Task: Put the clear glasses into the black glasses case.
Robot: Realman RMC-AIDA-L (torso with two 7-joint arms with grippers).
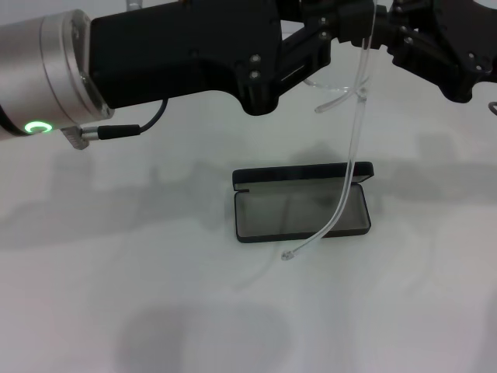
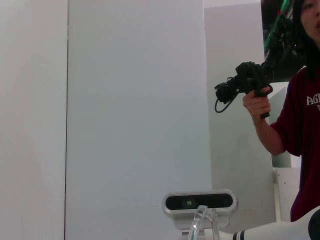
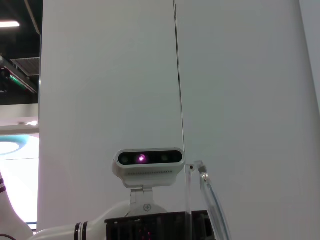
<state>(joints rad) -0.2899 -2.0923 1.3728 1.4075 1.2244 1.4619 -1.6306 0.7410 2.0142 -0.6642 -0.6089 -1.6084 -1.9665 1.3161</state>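
The clear glasses hang in the air at the top of the head view, between my two grippers. My left gripper and my right gripper both close on the frame from opposite sides. One thin clear arm dangles down across the black glasses case, its tip ending just in front of the case. The case lies open on the white table, grey lining up, lid standing at the back. Parts of the clear glasses show in the left wrist view and right wrist view.
My left arm's silver link reaches in from the upper left. A person holding a camera rig stands beyond the table. The robot's wrist cameras face each other. White table surrounds the case.
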